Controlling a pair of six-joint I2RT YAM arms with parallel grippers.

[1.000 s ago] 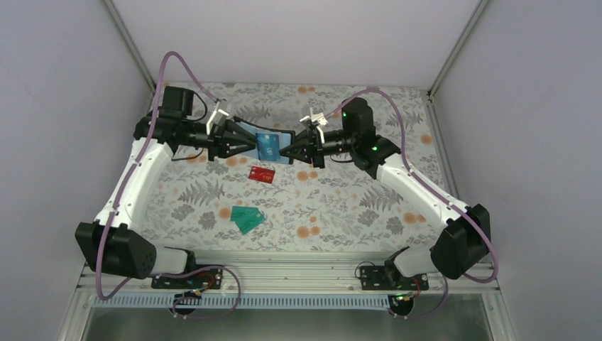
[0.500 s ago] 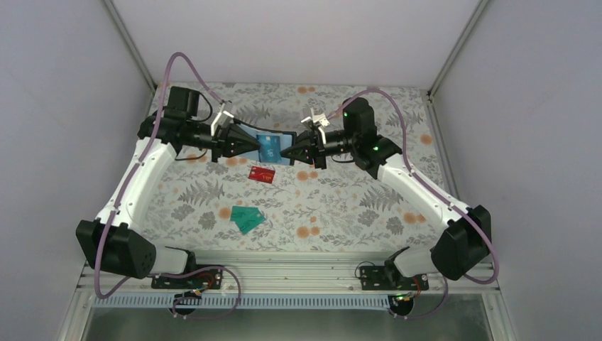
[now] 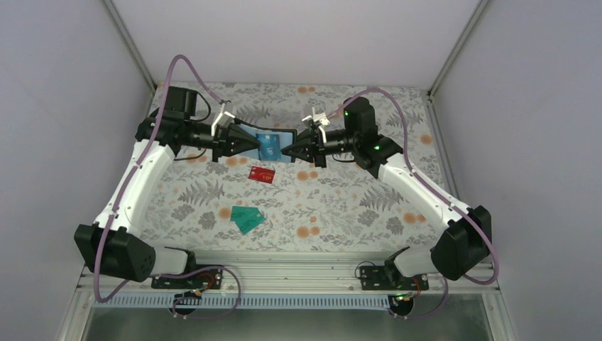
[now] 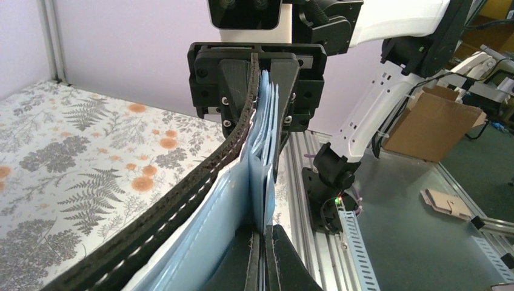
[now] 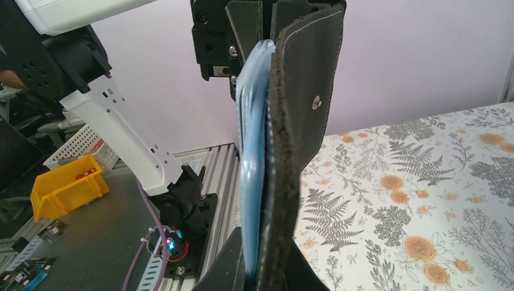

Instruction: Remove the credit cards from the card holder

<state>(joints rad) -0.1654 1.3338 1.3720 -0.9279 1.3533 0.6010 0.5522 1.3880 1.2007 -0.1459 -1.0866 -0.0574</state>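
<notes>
The card holder (image 3: 285, 135) hangs open in the air at the back of the table, held between both grippers. Its black stitched edge (image 4: 200, 176) and snap-button outer face (image 5: 306, 91) show in the wrist views. My right gripper (image 3: 286, 150) (image 5: 271, 267) is shut on its right end. My left gripper (image 3: 254, 144) (image 4: 262, 257) is shut on the holder's pale blue plastic pockets at the left end, with the blue card (image 3: 268, 146) (image 4: 267, 176) still lying in the middle of the holder. The red card (image 3: 262, 174) and two teal-green cards (image 3: 247, 218) lie on the table.
The floral tablecloth (image 3: 355, 199) covers the table, with grey walls on three sides. The metal rail (image 3: 298, 273) with the arm bases runs along the near edge. The loose cards lie below and in front of the held holder.
A second ago my left gripper's jaws were spread around the holder's left end. They have closed on it. The right gripper and the cards on the table have not moved.
</notes>
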